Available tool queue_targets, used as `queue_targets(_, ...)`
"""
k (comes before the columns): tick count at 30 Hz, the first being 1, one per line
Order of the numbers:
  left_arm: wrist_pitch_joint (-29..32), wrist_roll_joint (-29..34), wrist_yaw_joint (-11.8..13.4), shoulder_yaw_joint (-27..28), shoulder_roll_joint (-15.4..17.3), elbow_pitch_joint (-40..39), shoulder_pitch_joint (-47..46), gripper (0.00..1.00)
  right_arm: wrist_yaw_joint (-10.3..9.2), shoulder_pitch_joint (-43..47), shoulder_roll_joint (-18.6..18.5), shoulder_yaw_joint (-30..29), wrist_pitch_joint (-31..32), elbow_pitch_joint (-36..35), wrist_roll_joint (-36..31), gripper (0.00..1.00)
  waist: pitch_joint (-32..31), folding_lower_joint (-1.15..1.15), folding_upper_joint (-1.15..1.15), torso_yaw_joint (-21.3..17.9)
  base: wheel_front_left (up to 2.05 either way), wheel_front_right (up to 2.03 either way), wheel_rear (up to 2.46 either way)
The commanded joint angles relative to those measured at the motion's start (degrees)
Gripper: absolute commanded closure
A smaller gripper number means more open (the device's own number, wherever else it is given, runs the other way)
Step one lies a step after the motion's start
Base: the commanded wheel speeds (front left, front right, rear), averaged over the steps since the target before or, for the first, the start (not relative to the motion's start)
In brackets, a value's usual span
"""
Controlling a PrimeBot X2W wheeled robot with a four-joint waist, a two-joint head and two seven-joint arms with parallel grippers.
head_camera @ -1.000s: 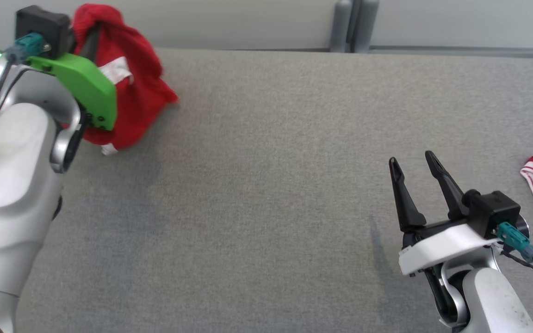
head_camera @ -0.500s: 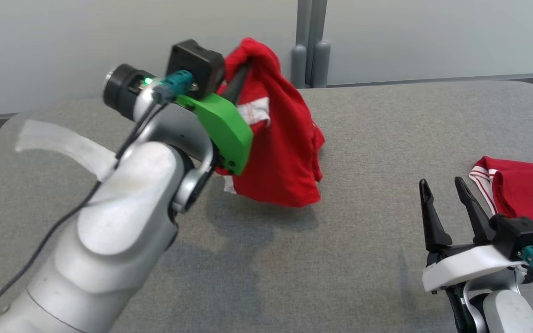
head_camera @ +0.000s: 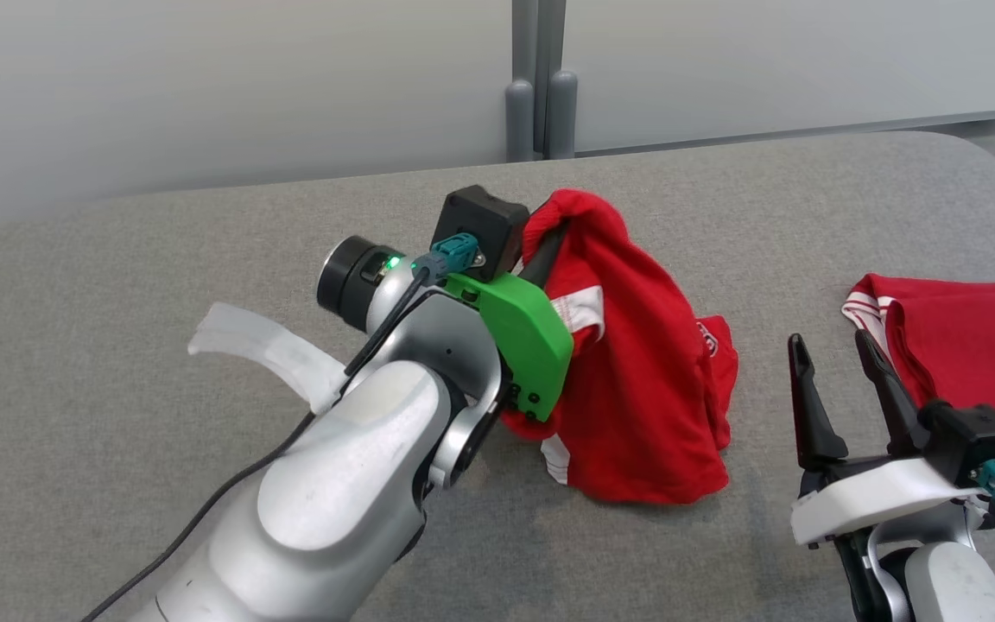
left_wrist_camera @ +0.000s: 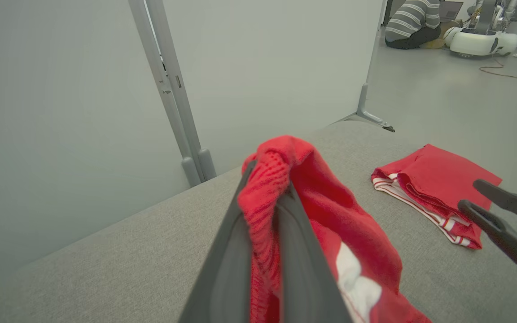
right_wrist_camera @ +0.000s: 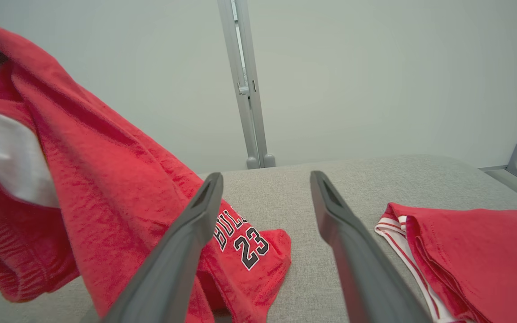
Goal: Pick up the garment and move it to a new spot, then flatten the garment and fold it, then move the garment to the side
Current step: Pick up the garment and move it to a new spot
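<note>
head view: left gripper [head_camera: 549,242] pinched shut on the bunched top edge of the red garment [head_camera: 636,389], held high mid-table so the cloth hangs loose, probably to ease spreading; hem seems to rest on the grey table [head_camera: 161,259]. right gripper [head_camera: 830,341] gapes empty, waiting beside the folded red garment [head_camera: 972,337].

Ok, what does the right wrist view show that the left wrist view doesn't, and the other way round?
Right wrist view: the black lettering and number 23 printed on the held red garment, seen between the fingers of the open right tool. Left wrist view: the left tool shut on that garment's bunched top, and a person in a striped top sitting on the floor far behind. Both: the held garment, the folded red garment lying beside it, the grey padded surface and the partition post.
</note>
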Motion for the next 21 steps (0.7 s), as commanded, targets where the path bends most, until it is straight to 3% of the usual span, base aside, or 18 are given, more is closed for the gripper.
queue_targets(1,0.3,-0.6,0.5,0.2,0.0,1.8,1.2,1.0,0.0,-0.6,-0.1,0.5,0.1,-0.2,0.5,0.0,0.9,0.0,0.27,-0.6,0.0,0.0,0.0)
queue_targets(13,-3.6,-4.5,3.8,7.2,4.1,25.3,3.6,1.0,0.0,-3.8,-0.2,5.2,-0.9,1.9,0.8,0.0,5.6,0.0,0.27,-4.0,0.0,0.0,0.0)
queue_targets(21,-5.9,-7.6,5.0,11.6,6.9,34.6,3.6,1.0,0.0,-4.2,-0.1,5.4,-1.0,2.8,-0.1,0.0,6.3,0.0,0.27,-4.7,0.0,0.0,0.0)
